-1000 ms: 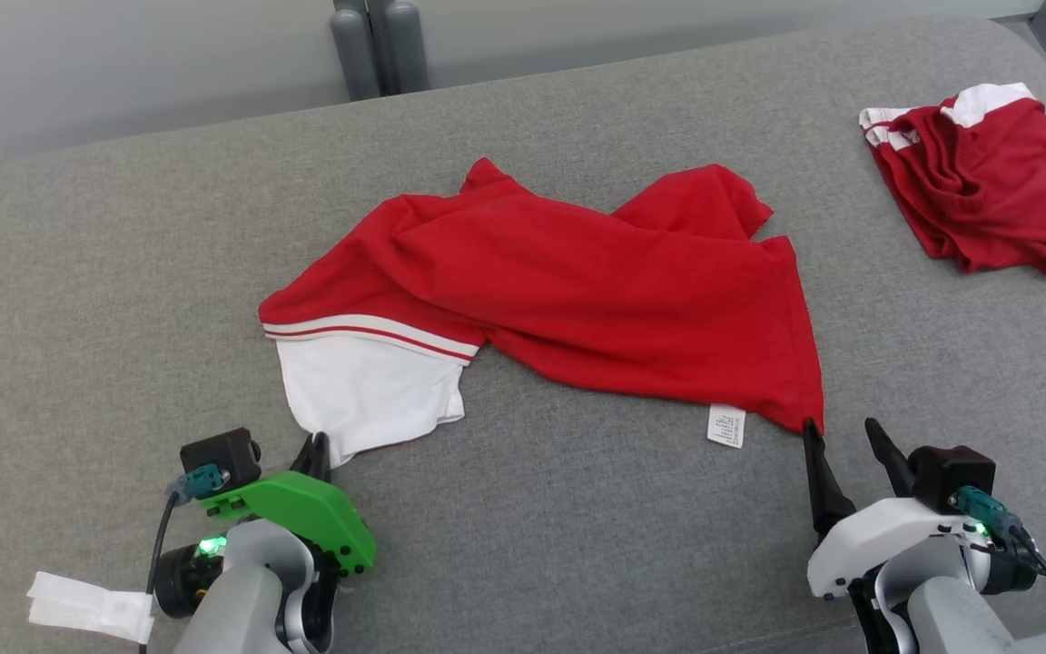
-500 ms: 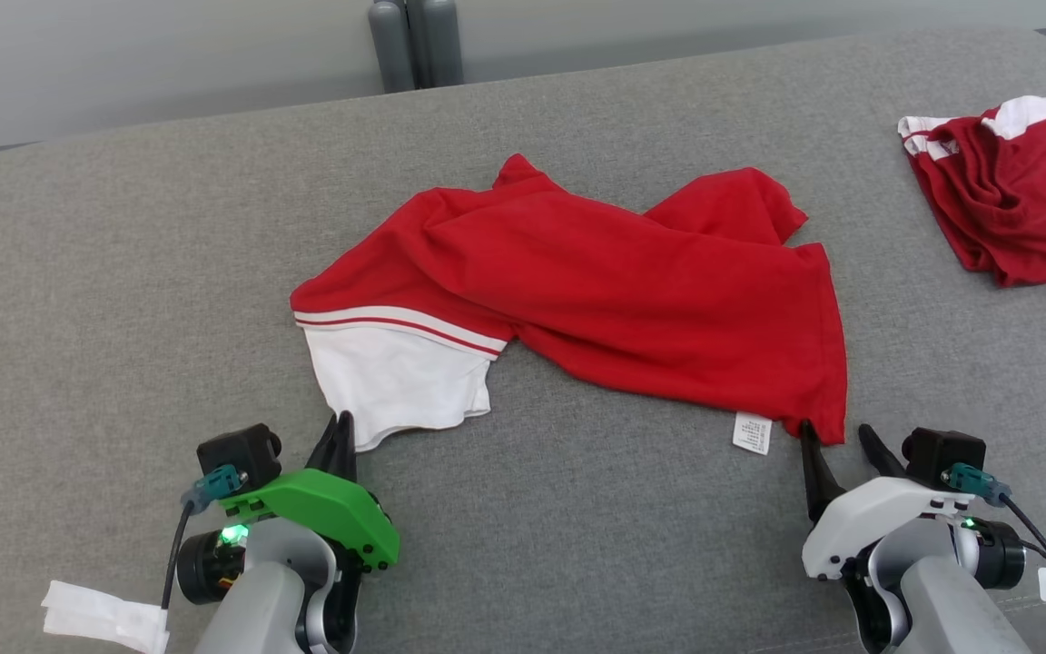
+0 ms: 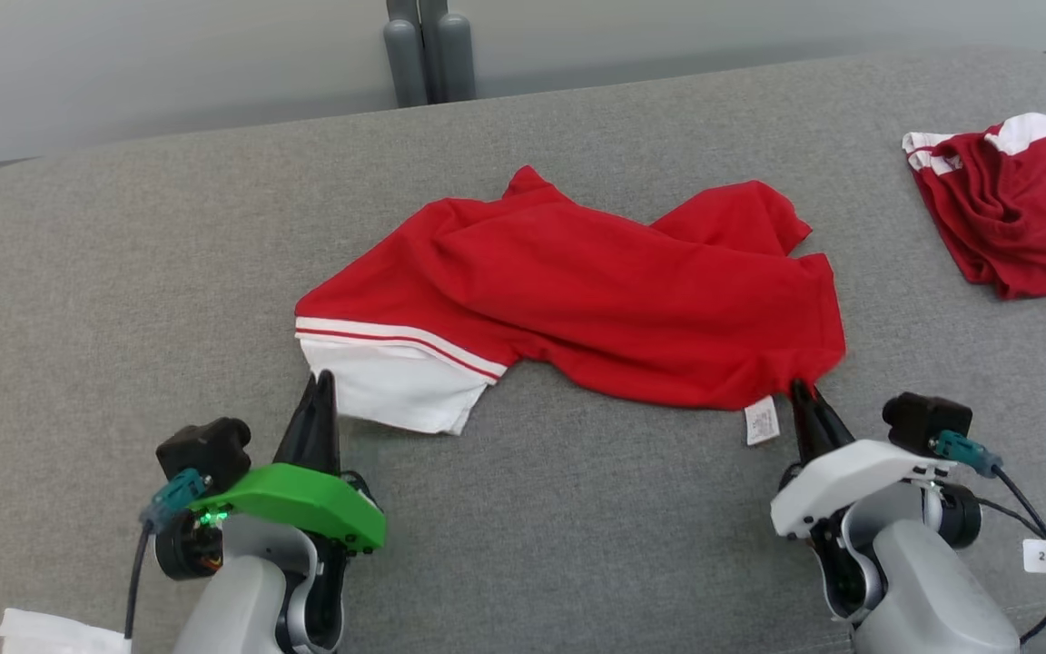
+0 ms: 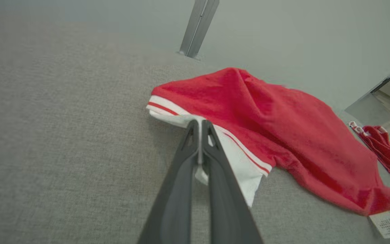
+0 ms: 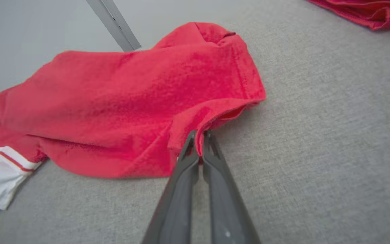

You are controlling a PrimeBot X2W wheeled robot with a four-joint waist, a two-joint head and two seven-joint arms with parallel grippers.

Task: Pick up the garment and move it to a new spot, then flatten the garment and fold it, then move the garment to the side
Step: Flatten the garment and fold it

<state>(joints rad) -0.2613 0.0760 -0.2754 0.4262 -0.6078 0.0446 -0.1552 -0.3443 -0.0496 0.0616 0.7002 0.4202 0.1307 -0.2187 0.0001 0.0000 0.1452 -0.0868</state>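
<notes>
The garment is spread across the middle of the cushion. Its near left corner is pinched in the left gripper, its near right corner in the right gripper, just beside the label. A second garment is laid well apart, at the far right.

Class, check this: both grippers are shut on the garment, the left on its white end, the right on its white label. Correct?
Not quite. The right gripper pinches a red corner of the garment, as the right wrist view shows; the label lies free beside it.
</notes>
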